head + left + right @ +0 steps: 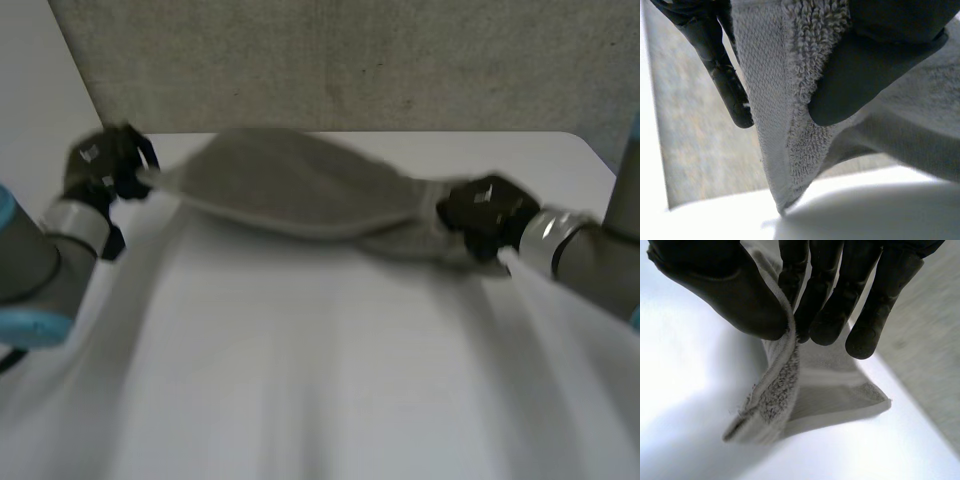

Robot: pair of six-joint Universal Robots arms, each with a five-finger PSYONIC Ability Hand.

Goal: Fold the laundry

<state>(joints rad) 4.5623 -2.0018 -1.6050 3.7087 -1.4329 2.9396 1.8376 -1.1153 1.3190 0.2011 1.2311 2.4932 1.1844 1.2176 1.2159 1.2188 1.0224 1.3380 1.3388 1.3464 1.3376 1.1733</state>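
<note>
pinches towel (300,190) corners between thumb and fingers of left hand (105,165) and right hand (485,212), likely stretching it flat for folding.

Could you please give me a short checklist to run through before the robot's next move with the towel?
1. Grip of the left robot hand on the towel, near a corner: ok.
2. Grip of the right robot hand on the towel's other end: ok.
3. Spread of the towel between both hands: not ok, it bunches near the right robot hand.
4. Hanging corners lifted off the table: ok.
</note>
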